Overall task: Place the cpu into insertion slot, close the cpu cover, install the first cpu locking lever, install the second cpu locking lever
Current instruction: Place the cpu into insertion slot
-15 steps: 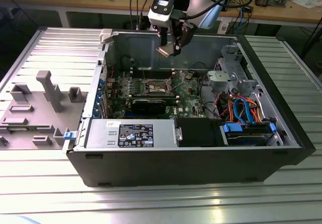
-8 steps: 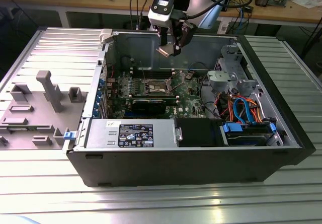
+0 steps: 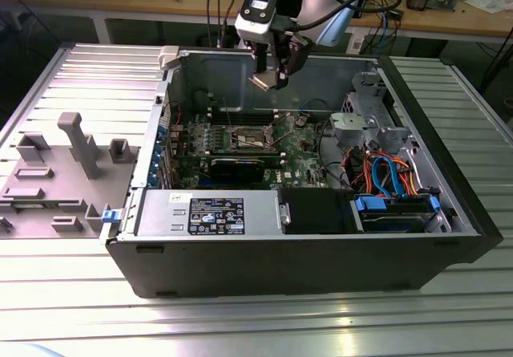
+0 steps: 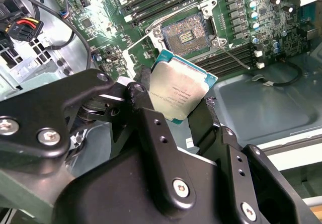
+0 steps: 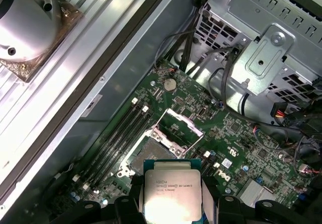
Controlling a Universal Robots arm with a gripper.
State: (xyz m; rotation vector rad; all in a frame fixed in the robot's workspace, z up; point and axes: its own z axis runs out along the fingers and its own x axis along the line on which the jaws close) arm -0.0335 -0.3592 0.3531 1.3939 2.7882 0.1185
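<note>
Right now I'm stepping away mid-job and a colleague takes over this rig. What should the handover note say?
Gripper: shut on the cpu, holding it in the air over the open computer case.
Insertion slot: bare, contacts showing.
Cpu cover: swung up, open.
Done: the cpu is in the grip.
Left: cpu not yet in the slot; cover not closed; levers not installed, and one locking lever sticks out free beside the slot.

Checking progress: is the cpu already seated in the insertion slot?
No, the claw holds the cpu clear of the open, bare insertion slot.
</note>
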